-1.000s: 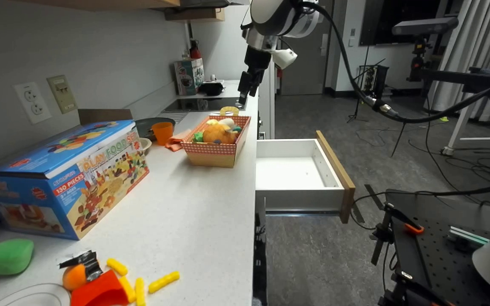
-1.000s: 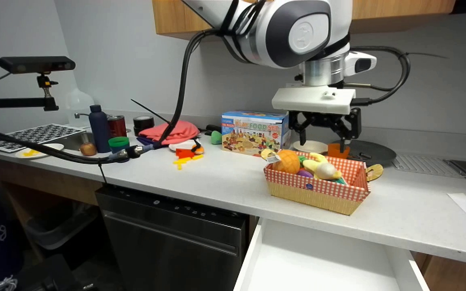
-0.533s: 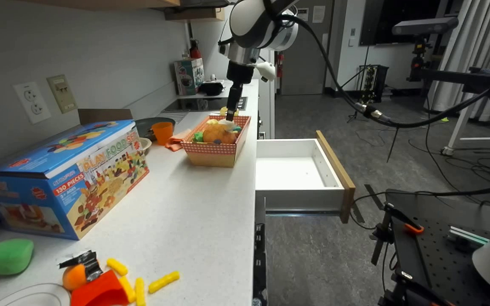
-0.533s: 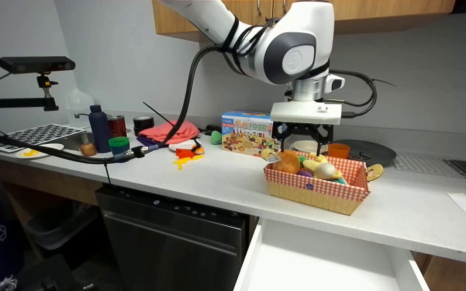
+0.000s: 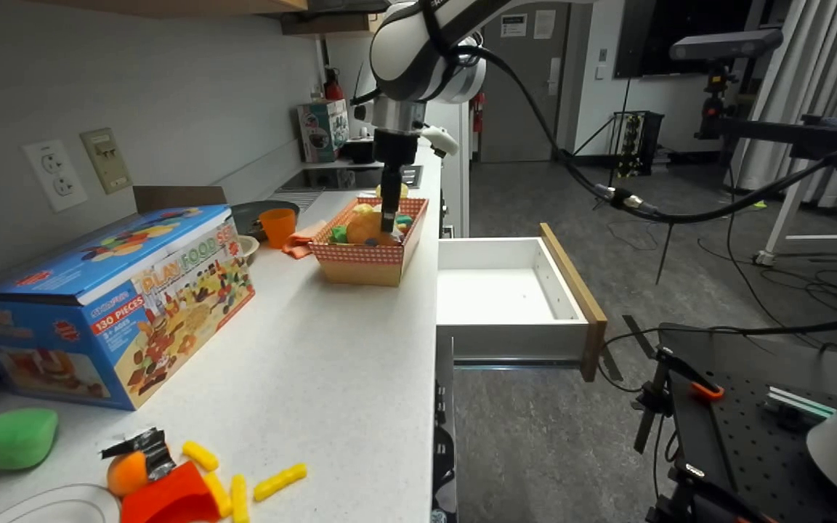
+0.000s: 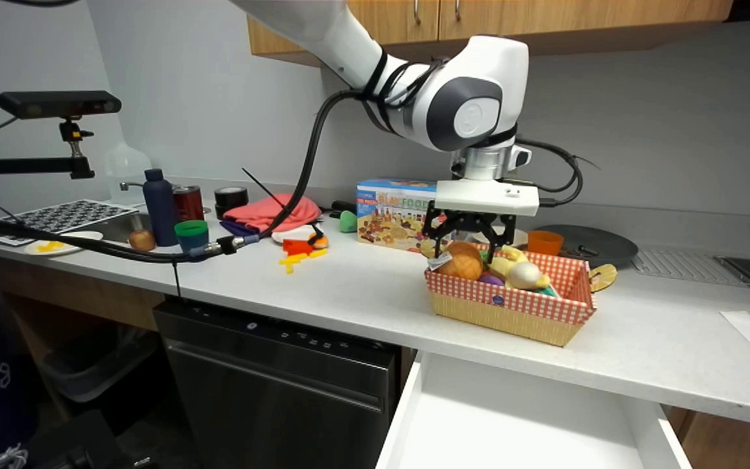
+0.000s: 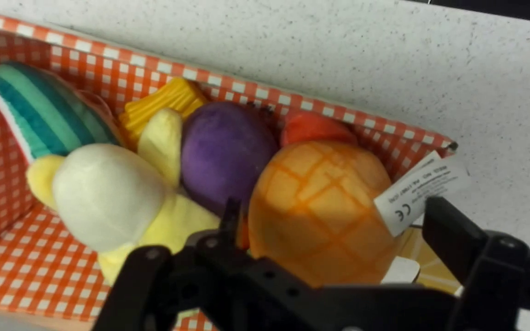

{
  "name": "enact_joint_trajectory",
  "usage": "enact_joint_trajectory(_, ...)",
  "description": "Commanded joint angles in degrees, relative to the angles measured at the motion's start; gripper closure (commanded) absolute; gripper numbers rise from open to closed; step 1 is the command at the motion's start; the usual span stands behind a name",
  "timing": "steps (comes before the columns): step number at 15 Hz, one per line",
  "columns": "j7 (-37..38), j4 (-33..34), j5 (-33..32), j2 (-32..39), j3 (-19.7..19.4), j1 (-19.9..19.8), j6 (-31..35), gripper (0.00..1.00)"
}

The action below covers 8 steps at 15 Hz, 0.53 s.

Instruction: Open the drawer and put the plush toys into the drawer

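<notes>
End effector (image 6: 464,255) lowered to basket rim (image 6: 512,298), wide astride orange plush (image 7: 320,211), contact unclear; drawer (image 5: 498,290) juts open below

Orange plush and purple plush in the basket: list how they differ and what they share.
The orange plush has a criss-cross pattern; the purple plush is plain. The orange plush looks bigger than the purple plush. In the wrist view, the open hand straddles the orange plush, not the purple plush. Shared: both are rounded and lie in the basket.
</notes>
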Motion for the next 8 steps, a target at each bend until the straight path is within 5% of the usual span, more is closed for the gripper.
enact_joint_trajectory(1, -2.11, 5.87, -0.44, 3.74, 0.69, -0.17, -4.62, 0.0)
enact_joint_trajectory(3, -1.7, 7.69, -0.63, 4.95, 0.73, 0.2, -5.77, 0.26)
enact_joint_trajectory(8, -0.73, 10.9, -0.27, 5.97, 0.3, -0.56, -6.23, 0.65)
